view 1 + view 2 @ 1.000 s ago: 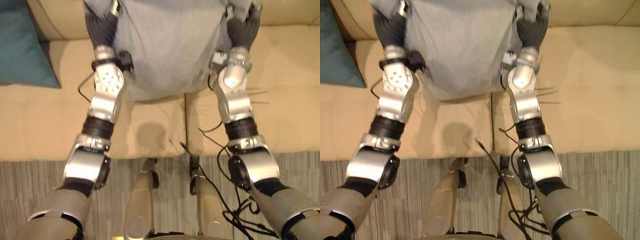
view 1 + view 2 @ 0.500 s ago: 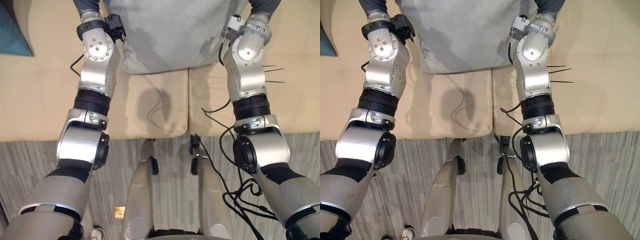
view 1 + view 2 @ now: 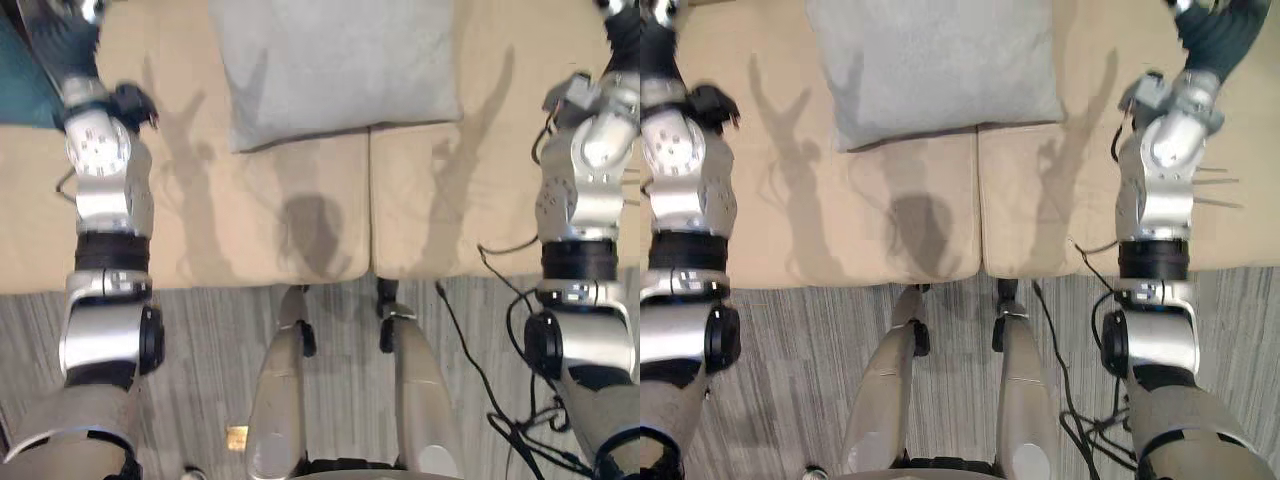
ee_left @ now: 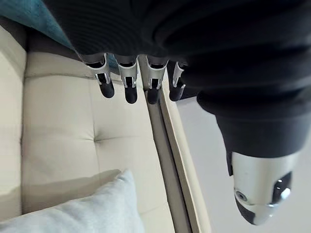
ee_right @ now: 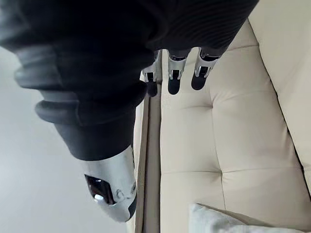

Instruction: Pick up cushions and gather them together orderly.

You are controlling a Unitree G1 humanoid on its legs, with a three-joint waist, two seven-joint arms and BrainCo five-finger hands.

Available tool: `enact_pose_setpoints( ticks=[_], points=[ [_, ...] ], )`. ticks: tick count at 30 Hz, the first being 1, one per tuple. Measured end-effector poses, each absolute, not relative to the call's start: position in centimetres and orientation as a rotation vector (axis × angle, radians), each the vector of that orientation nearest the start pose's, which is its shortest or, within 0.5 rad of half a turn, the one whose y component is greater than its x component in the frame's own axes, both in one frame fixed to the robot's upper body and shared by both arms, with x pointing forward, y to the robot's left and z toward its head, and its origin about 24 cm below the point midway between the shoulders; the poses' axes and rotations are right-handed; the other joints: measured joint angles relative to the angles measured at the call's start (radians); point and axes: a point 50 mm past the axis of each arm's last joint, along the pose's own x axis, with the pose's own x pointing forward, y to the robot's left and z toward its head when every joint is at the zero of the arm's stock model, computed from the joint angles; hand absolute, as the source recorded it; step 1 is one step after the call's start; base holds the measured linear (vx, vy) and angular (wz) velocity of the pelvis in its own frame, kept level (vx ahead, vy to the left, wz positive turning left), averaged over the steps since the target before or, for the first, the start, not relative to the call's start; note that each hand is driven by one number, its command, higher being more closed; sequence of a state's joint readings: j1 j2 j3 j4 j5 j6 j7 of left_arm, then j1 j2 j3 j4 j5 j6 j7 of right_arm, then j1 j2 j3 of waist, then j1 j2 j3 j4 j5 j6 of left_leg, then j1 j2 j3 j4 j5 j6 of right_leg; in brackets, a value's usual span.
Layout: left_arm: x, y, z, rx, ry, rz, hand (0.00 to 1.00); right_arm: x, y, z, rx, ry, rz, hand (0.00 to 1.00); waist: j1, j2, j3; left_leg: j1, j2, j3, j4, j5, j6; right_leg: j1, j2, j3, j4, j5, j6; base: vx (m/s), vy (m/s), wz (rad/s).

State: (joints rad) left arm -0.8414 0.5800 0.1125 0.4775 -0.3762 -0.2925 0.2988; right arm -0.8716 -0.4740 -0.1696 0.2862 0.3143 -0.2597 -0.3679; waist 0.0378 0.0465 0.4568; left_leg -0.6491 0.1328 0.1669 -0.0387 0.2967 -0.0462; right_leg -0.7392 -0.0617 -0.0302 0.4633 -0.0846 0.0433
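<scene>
We see the grey cushion [image 3: 335, 65] lying on the beige sofa [image 3: 250, 220], across the seam between its 2 seat pads and up toward the backrest. Our left hand [image 4: 129, 80] hangs well off to the cushion's left, fingers straight and loose, touching nothing. Our right hand [image 5: 175, 73] hangs well off to its right, equally slack. A teal cushion [image 3: 15, 85] sits at the sofa's left end.

Left robot hand [image 4: 127, 80] and right robot hand [image 5: 175, 74], wide apart, uncurled and empty.
</scene>
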Motion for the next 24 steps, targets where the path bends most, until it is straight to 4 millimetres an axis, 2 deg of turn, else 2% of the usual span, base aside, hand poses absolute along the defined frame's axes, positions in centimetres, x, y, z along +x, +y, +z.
enact_pose_setpoints(
  ticks=[1,3,4,5,7,8,9,10,11,12,13,15,16,18,19,22,24],
  points=[
    [34.4,27.3,25.9,-0.021,-0.722,0.402,0.00,33.0,-24.5,29.2,0.104,-0.887,-0.393,0.00,0.001,0.000,0.000,0.006,0.000,0.001,0.010,-0.005,0.004,0.014,-0.002,-0.001,-0.004,-0.003,0.001,0.00,-0.069,0.03],
    [33.1,26.6,18.8,-0.052,-0.559,0.370,0.00,32.0,-25.3,23.4,0.037,-0.741,-0.368,0.00,0.002,-0.001,-0.001,0.059,-0.003,-0.002,0.037,-0.037,0.010,0.091,-0.010,-0.013,-0.017,-0.019,0.005,0.02,-0.068,0.15],
    [32.5,26.2,16.7,-0.065,-0.507,0.361,0.00,31.7,-25.4,21.7,0.029,-0.694,-0.365,0.00,0.002,-0.002,-0.005,0.070,-0.004,-0.004,0.047,-0.048,0.012,0.111,-0.012,-0.022,-0.020,-0.023,0.005,0.03,-0.070,0.16],
    [30.8,25.5,11.7,-0.091,-0.369,0.348,0.00,30.8,-25.4,17.5,0.012,-0.567,-0.352,0.00,0.005,-0.009,-0.036,0.090,-0.001,0.000,0.058,-0.067,0.011,0.145,-0.012,-0.026,-0.039,-0.028,0.004,0.05,-0.060,0.11],
    [27.6,24.3,5.2,-0.123,-0.160,0.332,0.00,28.9,-25.1,11.7,-0.008,-0.382,-0.340,0.00,0.007,-0.012,-0.064,0.141,0.001,0.001,0.050,-0.080,-0.001,0.211,-0.013,-0.033,-0.071,-0.033,0.002,0.08,-0.043,0.12],
    [26.5,23.9,3.7,-0.124,-0.107,0.325,0.00,28.3,-25.0,10.2,-0.018,-0.329,-0.340,0.00,0.007,-0.013,-0.067,0.159,0.001,0.003,0.047,-0.083,-0.005,0.233,-0.013,-0.035,-0.084,-0.035,0.003,0.09,-0.027,0.15],
    [24.2,23.1,0.4,-0.116,0.024,0.304,0.00,26.6,-24.8,6.5,-0.041,-0.197,-0.337,0.00,0.008,-0.015,-0.095,0.195,0.001,0.002,0.034,-0.086,-0.009,0.278,-0.013,-0.043,-0.109,-0.043,0.000,0.10,-0.020,0.10],
    [22.4,22.9,-2.1,-0.096,0.131,0.286,0.00,25.2,-24.6,3.4,-0.063,-0.074,-0.334,0.00,0.008,-0.017,-0.117,0.229,-0.001,0.001,0.026,-0.089,-0.013,0.319,-0.012,-0.047,-0.132,-0.044,0.001,0.12,-0.021,0.09],
    [21.4,22.9,-3.3,-0.086,0.191,0.283,0.00,24.5,-24.5,1.9,-0.077,-0.010,-0.331,0.00,0.006,-0.018,-0.132,0.244,-0.001,0.000,0.023,-0.090,-0.012,0.338,-0.012,-0.050,-0.144,-0.045,0.003,0.13,-0.015,0.07],
    [19.3,23.0,-6.0,-0.068,0.328,0.283,0.00,22.7,-24.5,-1.5,-0.111,0.149,-0.328,0.00,0.005,-0.018,-0.170,0.280,-0.009,-0.002,0.011,-0.094,-0.006,0.383,-0.012,-0.052,-0.168,-0.045,0.007,0.14,-0.006,0.06],
    [17.9,23.1,-7.6,-0.045,0.417,0.279,0.00,21.2,-24.6,-3.9,-0.131,0.265,-0.324,0.00,0.005,-0.019,-0.189,0.312,-0.010,-0.001,0.004,-0.100,-0.006,0.422,-0.011,-0.052,-0.188,-0.043,0.009,0.14,-0.002,0.05],
    [16.0,23.4,-9.5,-0.016,0.531,0.279,0.00,19.2,-24.7,-6.5,-0.160,0.402,-0.323,0.00,0.005,-0.020,-0.217,0.353,-0.012,-0.001,-0.002,-0.105,-0.007,0.469,-0.011,-0.053,-0.216,-0.039,0.016,0.11,-0.002,-0.03],
    [14.0,23.7,-11.0,0.007,0.637,0.285,0.00,17.2,-24.9,-8.5,-0.182,0.520,-0.311,0.00,0.002,-0.021,-0.242,0.400,-0.016,-0.001,-0.018,-0.109,-0.009,0.513,-0.011,-0.053,-0.245,-0.036,0.020,0.09,-0.004,-0.06],
    [12.4,24.0,-12.0,0.022,0.714,0.300,0.00,15.4,-25.1,-9.8,-0.192,0.610,-0.310,0.00,-0.001,-0.022,-0.260,0.444,-0.021,-0.001,-0.036,-0.109,-0.009,0.559,-0.010,-0.053,-0.269,-0.035,0.023,0.10,0.003,-0.03],
    [11.4,24.0,-12.7,0.043,0.770,0.295,0.00,13.9,-25.3,-10.8,-0.203,0.677,-0.312,0.00,-0.002,-0.024,-0.269,0.484,-0.025,0.000,-0.054,-0.109,-0.009,0.595,-0.011,-0.052,-0.282,-0.034,0.025,0.10,0.003,0.00],
    [10.8,23.9,-13.2,0.056,0.812,0.276,0.00,12.7,-25.4,-11.7,-0.199,0.748,-0.323,0.00,-0.007,-0.035,-0.279,0.510,-0.028,0.012,-0.054,-0.108,-0.008,0.617,-0.010,-0.037,-0.291,-0.028,0.030,0.04,0.002,-0.11],
    [10.9,23.8,-13.2,0.062,0.815,0.260,0.00,13.1,-25.4,-11.7,-0.195,0.747,-0.320,0.00,-0.010,-0.044,-0.274,0.510,-0.027,0.033,-0.053,-0.106,-0.005,0.607,-0.009,-0.016,-0.291,-0.015,0.035,0.00,0.016,-0.32]
  ],
)
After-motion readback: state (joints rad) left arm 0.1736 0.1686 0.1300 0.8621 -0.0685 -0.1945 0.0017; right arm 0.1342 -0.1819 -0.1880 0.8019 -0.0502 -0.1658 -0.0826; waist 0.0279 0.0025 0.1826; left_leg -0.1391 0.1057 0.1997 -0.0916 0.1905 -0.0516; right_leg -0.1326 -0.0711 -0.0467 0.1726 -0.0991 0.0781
